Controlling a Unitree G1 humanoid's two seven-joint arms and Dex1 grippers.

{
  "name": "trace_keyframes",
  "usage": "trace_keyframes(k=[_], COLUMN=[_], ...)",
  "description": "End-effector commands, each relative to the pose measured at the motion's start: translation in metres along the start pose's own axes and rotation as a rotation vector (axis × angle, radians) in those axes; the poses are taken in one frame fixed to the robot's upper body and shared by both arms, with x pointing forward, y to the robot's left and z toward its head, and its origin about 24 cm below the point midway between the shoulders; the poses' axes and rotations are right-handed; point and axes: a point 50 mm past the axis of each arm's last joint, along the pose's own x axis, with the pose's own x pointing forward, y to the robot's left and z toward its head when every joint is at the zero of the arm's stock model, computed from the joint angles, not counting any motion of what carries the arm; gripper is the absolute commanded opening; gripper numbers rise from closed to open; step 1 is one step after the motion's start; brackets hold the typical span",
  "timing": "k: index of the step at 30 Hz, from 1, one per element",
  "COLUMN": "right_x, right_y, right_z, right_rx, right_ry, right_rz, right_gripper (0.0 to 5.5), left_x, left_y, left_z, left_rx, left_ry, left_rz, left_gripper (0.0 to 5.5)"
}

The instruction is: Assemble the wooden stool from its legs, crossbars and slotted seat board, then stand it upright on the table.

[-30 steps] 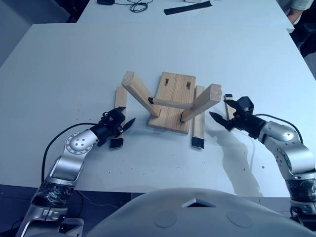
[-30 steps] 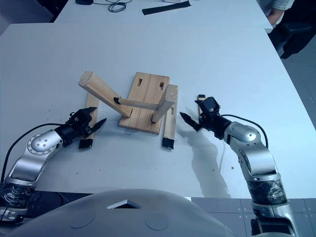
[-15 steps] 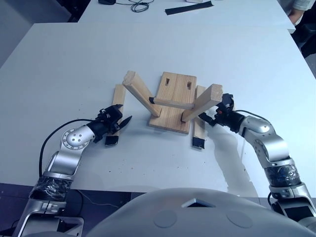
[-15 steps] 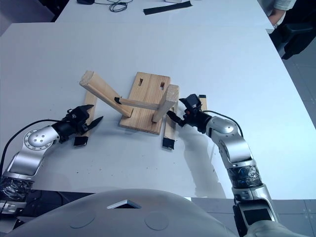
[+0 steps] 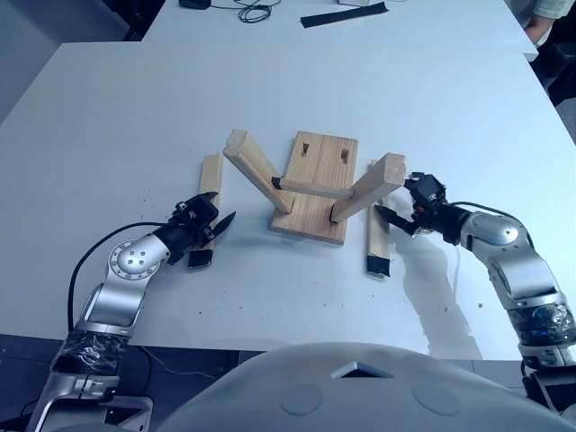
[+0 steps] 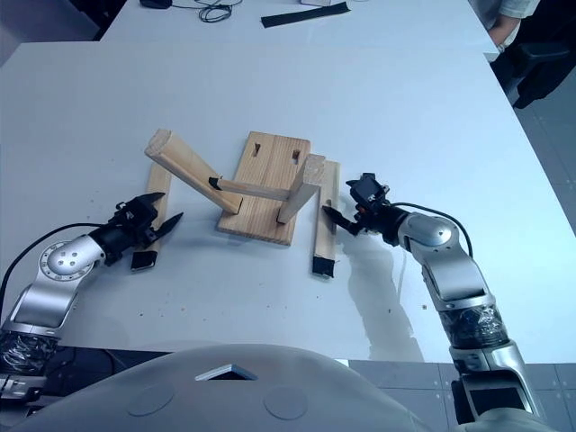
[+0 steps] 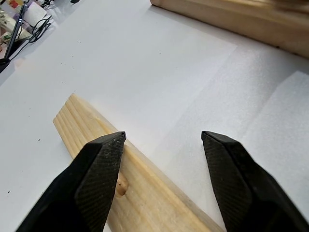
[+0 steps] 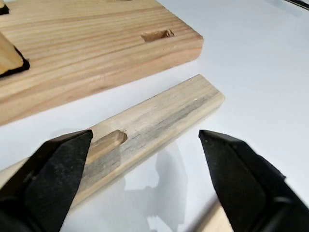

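Left eye view, from the left: the left gripper (image 5: 221, 206) hovers over a loose leg (image 5: 210, 171), jaws wide apart and empty; the leg's dark-tipped near end lies a little farther left on the table (image 5: 135, 117) than a second ago. In the middle, the slotted seat board (image 5: 321, 160) lies flat, unmoved, with two legs and a crossbar (image 5: 315, 189) propped on it. The second loose leg (image 5: 375, 238) has swung its near end away from the board. Over it hangs the right gripper (image 8: 145, 131), spread wide and holding nothing.
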Motion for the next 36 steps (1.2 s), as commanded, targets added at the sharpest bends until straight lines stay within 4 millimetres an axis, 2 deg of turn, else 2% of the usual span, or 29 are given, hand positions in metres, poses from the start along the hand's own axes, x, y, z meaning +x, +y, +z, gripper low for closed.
trace_keyframes(k=[1,5,8,10,11,15,17,20,22,24,27,32,36], right_x=[-0.018,-0.032,-0.038,-0.036,-0.032,-0.019,-0.014,-0.005,0.007,0.017,0.037,0.067,0.076], right_y=[-0.004,-0.014,-0.018,-0.020,-0.020,-0.020,-0.019,-0.020,-0.023,-0.024,-0.021,-0.007,0.001], right_z=[-0.020,-0.032,-0.031,-0.018,-0.005,0.044,0.060,0.071,0.073,0.073,0.067,0.061,0.044], right_rx=[0.005,-0.027,-0.032,-0.016,-0.012,0.007,0.006,0.005,0.006,0.021,0.010,-0.012,-0.087], right_ry=[0.118,0.175,0.165,0.102,0.044,-0.156,-0.213,-0.252,-0.256,-0.250,-0.222,-0.204,-0.145], right_rz=[-0.015,-0.053,-0.065,-0.069,-0.066,-0.053,-0.045,-0.038,-0.036,-0.020,0.018,0.115,0.175], right_gripper=[4.06,4.06,4.06,4.06,4.06,4.06,4.06,4.06,4.06,4.06,4.06,4.06,4.06], left_x=[-0.005,-0.009,-0.010,-0.009,-0.007,-0.003,-0.003,-0.006,-0.009,-0.013,-0.015,-0.013,-0.010], left_y=[-0.008,-0.006,-0.004,-0.002,-0.002,-0.002,0.000,0.003,-0.001,-0.010,-0.028,-0.046,-0.052], left_z=[-0.014,-0.018,-0.018,-0.014,-0.008,0.025,0.045,0.071,0.087,0.093,0.088,0.075,0.074], left_rx=[-0.025,-0.020,-0.017,-0.016,-0.020,-0.058,-0.093,-0.138,-0.155,-0.146,-0.125,-0.104,-0.099], left_ry=[0.073,0.088,0.088,0.077,0.058,-0.049,-0.111,-0.192,-0.229,-0.230,-0.180,-0.107,-0.094], left_rz=[-0.018,-0.010,-0.007,-0.003,-0.004,-0.056,-0.111,-0.208,-0.323,-0.420,-0.529,-0.581,-0.590], left_gripper=[2.93,2.93,2.93,2.93,2.93,2.93,2.93,2.93,2.93,2.93,2.93,2.93,2.93])
